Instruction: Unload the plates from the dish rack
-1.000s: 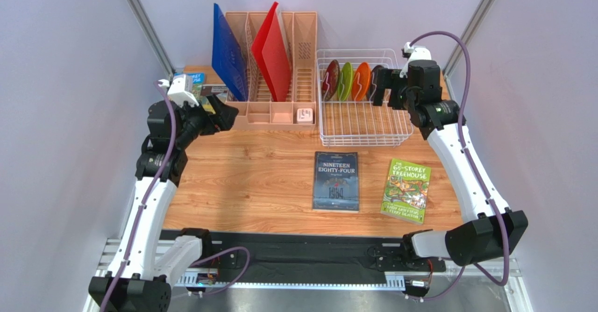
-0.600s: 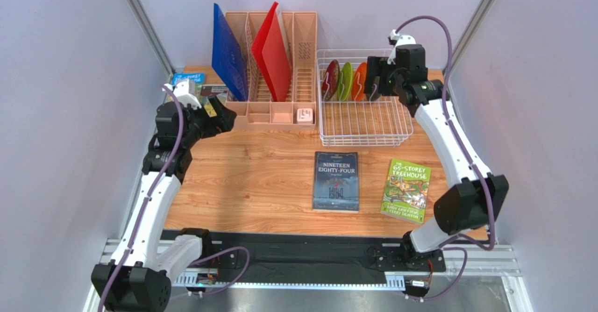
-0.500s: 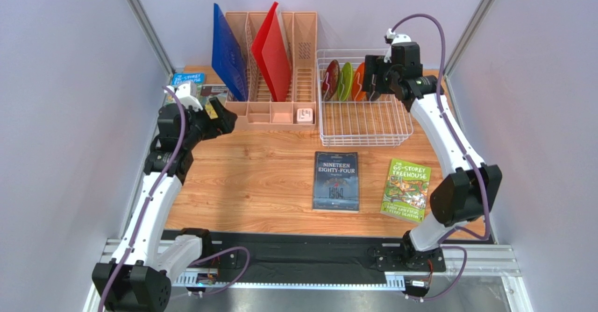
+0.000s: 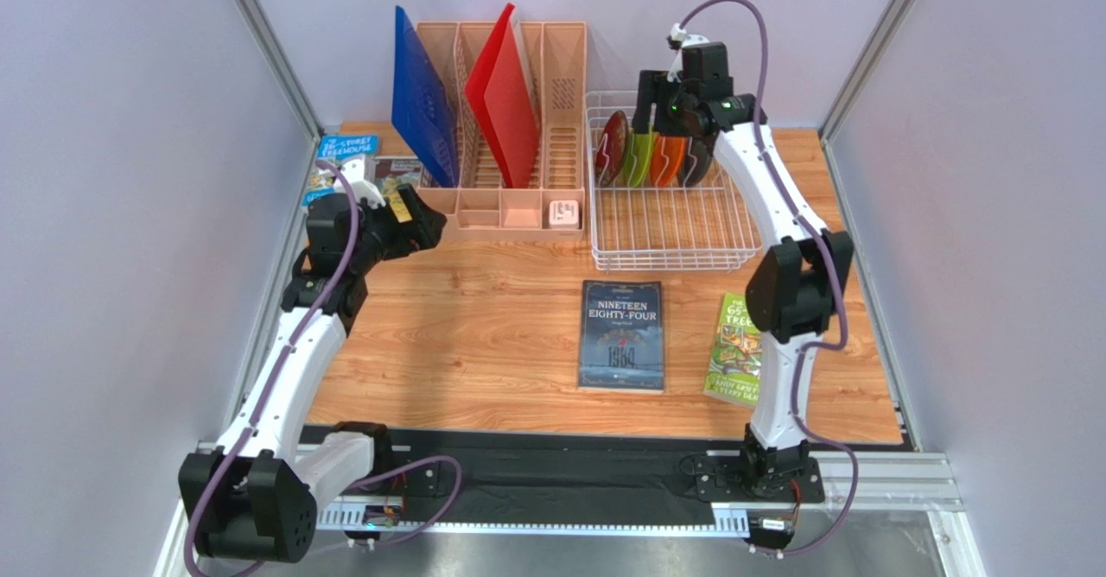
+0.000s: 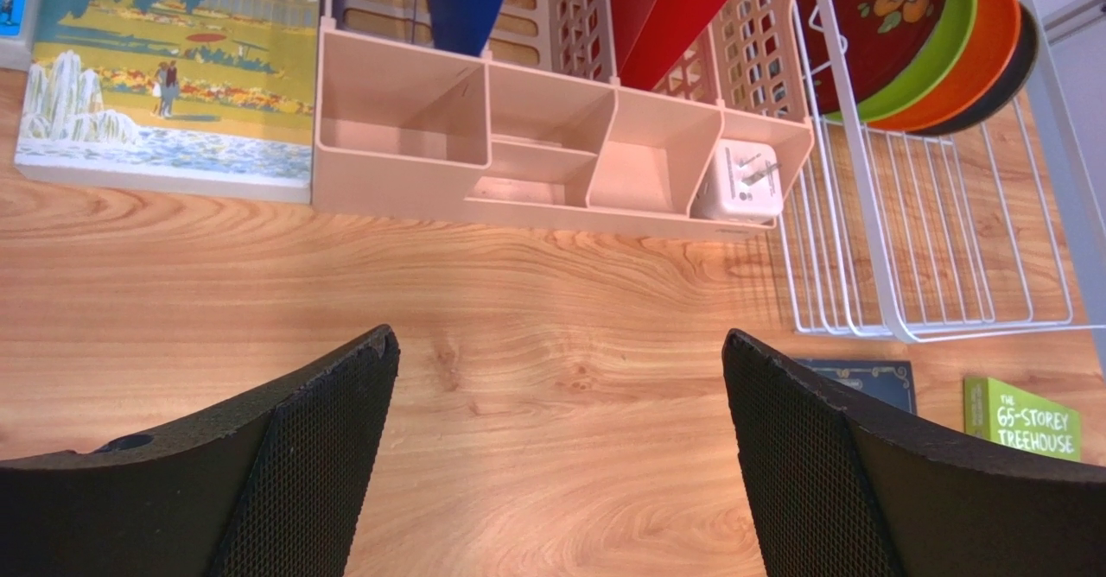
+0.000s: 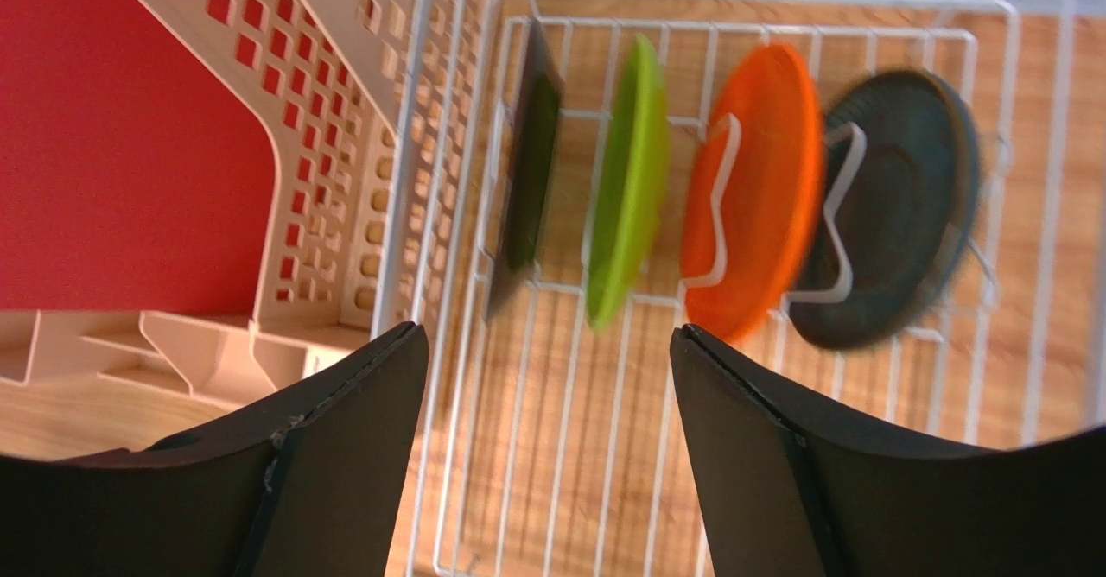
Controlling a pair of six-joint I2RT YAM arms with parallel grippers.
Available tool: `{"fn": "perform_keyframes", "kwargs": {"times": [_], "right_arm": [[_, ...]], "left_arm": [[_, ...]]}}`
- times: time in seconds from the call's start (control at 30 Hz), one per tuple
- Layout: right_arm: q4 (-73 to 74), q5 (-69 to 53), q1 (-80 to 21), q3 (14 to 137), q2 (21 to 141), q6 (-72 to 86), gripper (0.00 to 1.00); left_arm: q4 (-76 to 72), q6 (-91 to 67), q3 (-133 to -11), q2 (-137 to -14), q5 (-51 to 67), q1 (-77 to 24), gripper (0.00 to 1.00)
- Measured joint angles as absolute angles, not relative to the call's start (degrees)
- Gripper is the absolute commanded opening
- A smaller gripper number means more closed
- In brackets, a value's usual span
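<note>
Several plates stand on edge in the back of the white wire dish rack: dark red floral, lime green, orange and dark teal-grey. My right gripper hovers above them, open, with nothing between its fingers. In the right wrist view the right gripper looks down on the dark red plate, seen edge-on, and the green plate. The orange and dark plate lie further right. My left gripper is open over bare wood, left of the rack.
A pinkish slotted organiser left of the rack holds a blue board, a red board and a small white block. Two books lie in front of the rack. More books lie at the back left.
My right arm has swung left and down, from the rack's right end to above the plates, and its jaws have narrowed a little. The left arm has come down a little.
</note>
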State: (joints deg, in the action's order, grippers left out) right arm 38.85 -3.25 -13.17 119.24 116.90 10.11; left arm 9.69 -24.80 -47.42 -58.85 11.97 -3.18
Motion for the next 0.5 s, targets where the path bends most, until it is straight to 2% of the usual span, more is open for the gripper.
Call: {"fn": "perform_keyframes", "kwargs": {"times": [0.23, 0.37, 0.5], "right_arm": [[40.47, -2.55, -17.28, 130.69, 128.4, 9.17, 0.74], [40.88, -0.75, -18.85, 133.8, 132.07, 8.1, 0.68], [40.93, 1.15, -19.38, 135.13, 134.21, 7.2, 0.7]], "left_arm": [[7.75, -24.73, -46.85, -60.99, 11.88, -3.18, 1.0], [7.38, -24.4, -46.81, -62.15, 11.66, -3.18, 1.0], [7.33, -24.01, -46.76, -62.98, 11.35, -3.18, 1.0]]}}
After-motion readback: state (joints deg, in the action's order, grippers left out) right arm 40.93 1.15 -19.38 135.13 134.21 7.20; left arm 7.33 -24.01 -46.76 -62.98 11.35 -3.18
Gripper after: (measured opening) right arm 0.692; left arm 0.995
